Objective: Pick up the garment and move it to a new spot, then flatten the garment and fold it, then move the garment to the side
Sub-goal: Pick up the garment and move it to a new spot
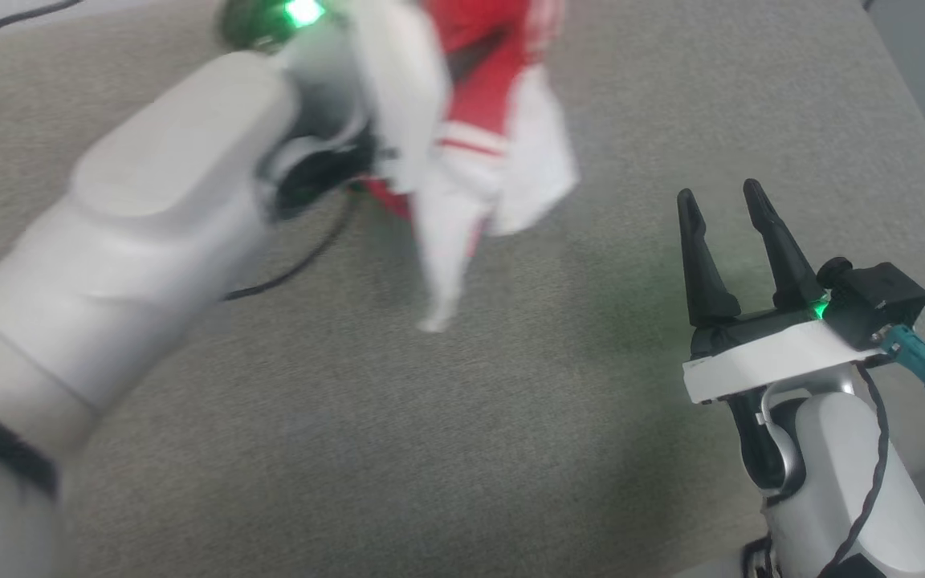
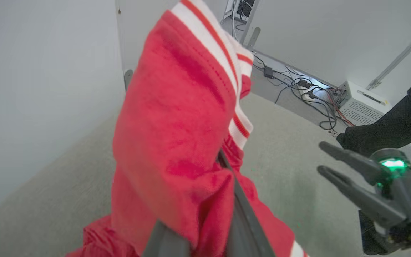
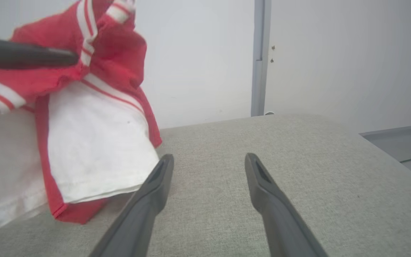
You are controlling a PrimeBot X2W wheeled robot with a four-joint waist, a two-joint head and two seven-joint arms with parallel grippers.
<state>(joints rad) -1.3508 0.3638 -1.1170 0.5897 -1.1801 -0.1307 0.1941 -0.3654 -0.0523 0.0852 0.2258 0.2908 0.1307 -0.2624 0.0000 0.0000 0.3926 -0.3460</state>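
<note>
Currently the left gripper (image 3: 70,59) is clamped on the red-and-white garment (image 1: 478,88), which hangs bunched from it above the far part of the grey fabric surface (image 1: 511,449). The right gripper (image 1: 719,193) stands wide open and empty, apart from the garment, on its right.

The garment (image 1: 470,152) hangs from the left gripper (image 2: 205,185) over the far left of the table (image 1: 462,449), its lower end near the surface, while the right gripper (image 1: 723,201) sits to its right, nearer the robot, its 2 fingers pointing away over the table.
</note>
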